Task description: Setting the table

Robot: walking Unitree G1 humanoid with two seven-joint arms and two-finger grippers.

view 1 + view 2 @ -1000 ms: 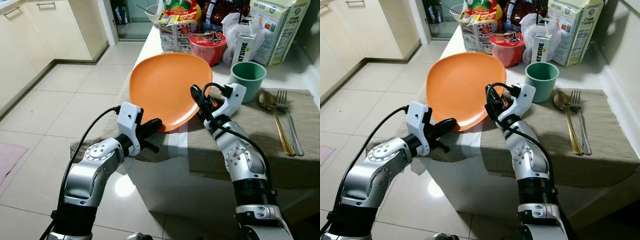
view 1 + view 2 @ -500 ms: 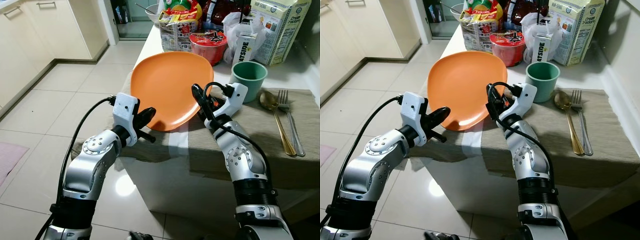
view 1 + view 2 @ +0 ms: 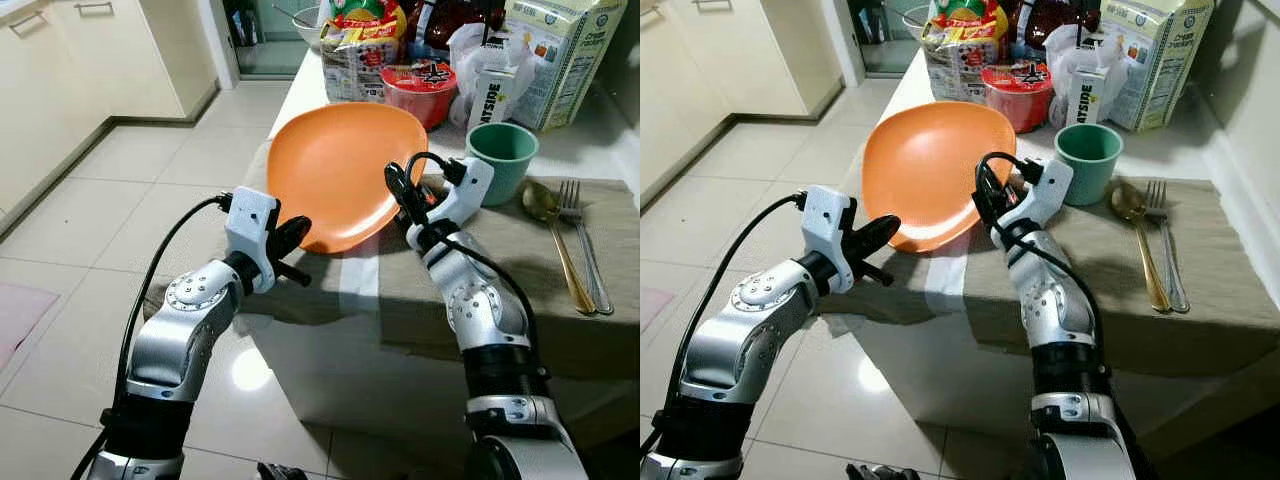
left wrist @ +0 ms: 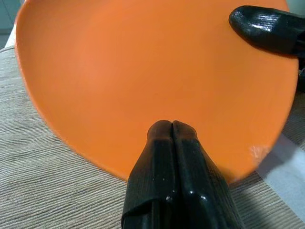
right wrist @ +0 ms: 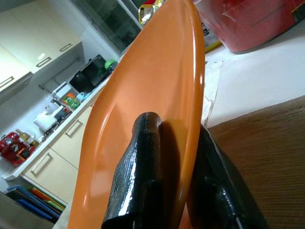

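An orange plate (image 3: 340, 170) is held tilted over the left end of the cloth-covered table (image 3: 560, 310). My right gripper (image 3: 398, 195) is shut on the plate's right rim, with one finger (image 5: 140, 157) on its upper face and the other behind it. My left gripper (image 3: 295, 232) is shut and holds nothing; it hovers just off the plate's near-left rim, fingertips (image 4: 171, 128) pointing at it. A green cup (image 3: 502, 155) stands on the cloth right of the plate. A gold spoon (image 3: 548, 215) and a silver fork (image 3: 580, 230) lie side by side further right.
Behind the plate the table is crowded: a red noodle bowl (image 3: 418, 85), snack bags (image 3: 360, 50), a small carton (image 3: 488, 95) and a large milk carton (image 3: 560, 50). Tiled floor (image 3: 120, 200) and cabinets lie to the left. A wall borders the table's right side.
My left gripper has risen and pulled slightly away from the plate's lower rim. The right gripper has moved the plate only slightly.
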